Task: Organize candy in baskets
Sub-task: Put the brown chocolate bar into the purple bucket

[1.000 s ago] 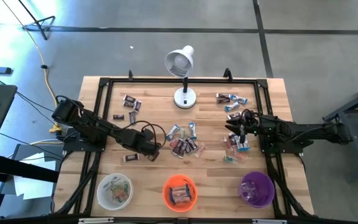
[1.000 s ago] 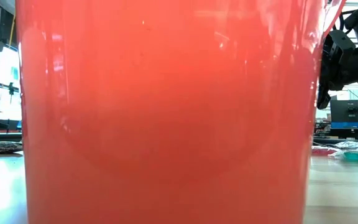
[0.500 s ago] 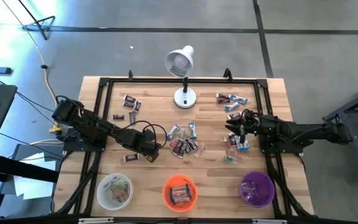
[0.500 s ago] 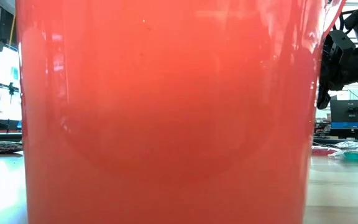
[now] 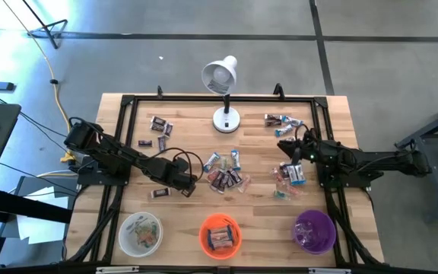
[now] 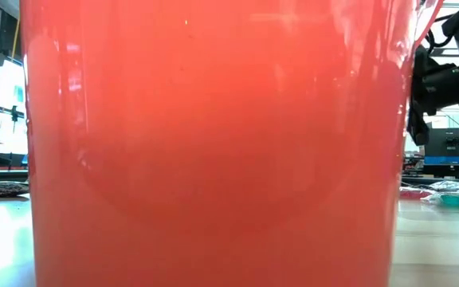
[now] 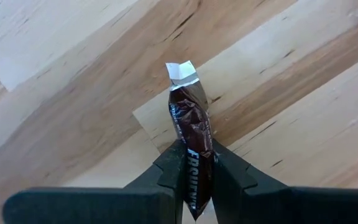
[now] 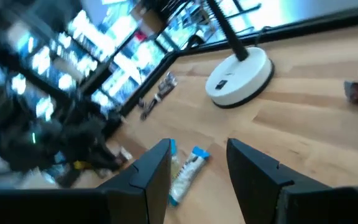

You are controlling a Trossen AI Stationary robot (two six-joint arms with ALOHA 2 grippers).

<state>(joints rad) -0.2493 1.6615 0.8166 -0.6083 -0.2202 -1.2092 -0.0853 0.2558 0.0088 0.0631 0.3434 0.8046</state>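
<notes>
From above you had three baskets along the tabletop's (image 5: 333,106) near edge, white (image 5: 141,233), orange (image 5: 220,234) and purple (image 5: 314,231), with candy (image 5: 225,176) scattered mid-table. Your left wrist view showed the left pincer (image 7: 193,180) clamped on one brown candy (image 7: 191,134). Your right wrist view showed the right pincer (image 8: 197,163) standing apart, empty, above the wood.

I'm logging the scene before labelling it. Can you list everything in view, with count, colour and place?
Baskets: three along the near edge; white, orange, purple, each holding candy.
Loose candy: many, blue, brown and silver; a pile at the centre, a group far left, a group far right, a pile by the right arm.
Desk lamp: one, white, far middle.
Table: one, light wood.
Left end effector: shut on brown candy.
Right end effector: open, empty, above the right pile.
</notes>
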